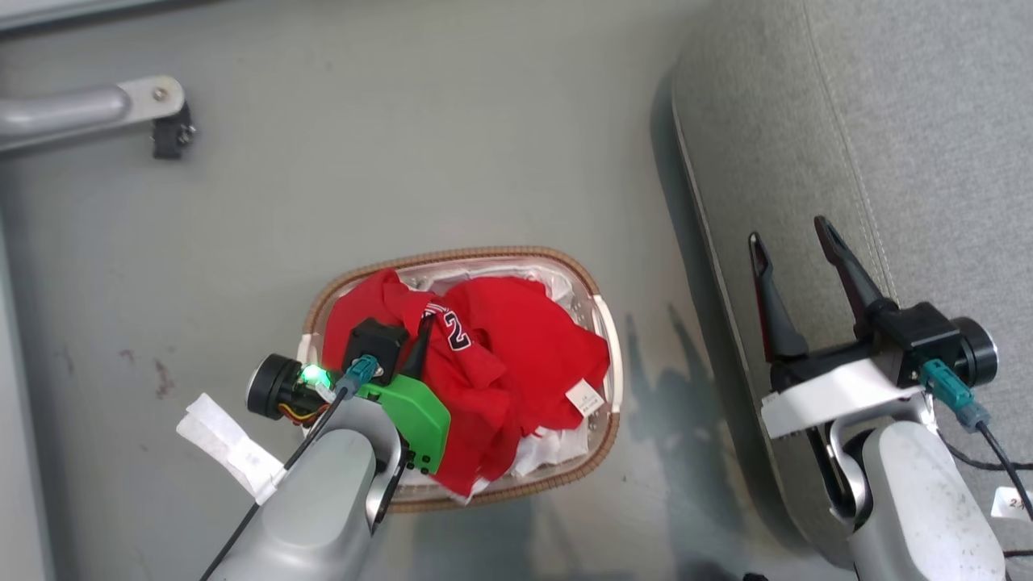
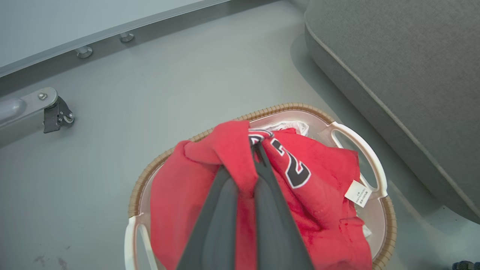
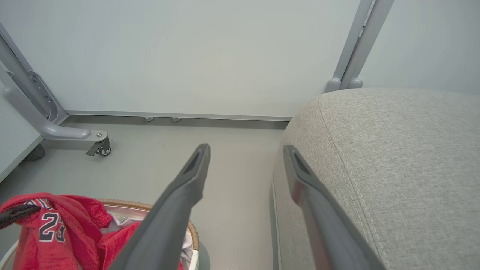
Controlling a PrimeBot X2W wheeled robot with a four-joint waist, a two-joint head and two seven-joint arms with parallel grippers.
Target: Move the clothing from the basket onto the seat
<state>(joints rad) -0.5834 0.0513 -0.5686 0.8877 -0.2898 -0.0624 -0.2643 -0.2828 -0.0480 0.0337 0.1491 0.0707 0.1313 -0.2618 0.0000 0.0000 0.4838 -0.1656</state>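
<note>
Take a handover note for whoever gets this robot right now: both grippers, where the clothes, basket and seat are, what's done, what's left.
Left gripper: shut on the red clothing, inside the basket on the floor.
Right gripper: open, empty, at the edge of the seat, right of the basket.
Done: grip taken; no clothing seen on the seat.
Left: lift it, carry it to the seat, release, repeat for the rest.

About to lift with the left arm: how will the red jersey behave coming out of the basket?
Probably floppy: the red jersey folds and bunches around the shut left gripper, so it should drape and hang long. Likely light, since it looks like thin cloth. Because it is heaped across the basket, a trailing part may snag the rim.
</note>
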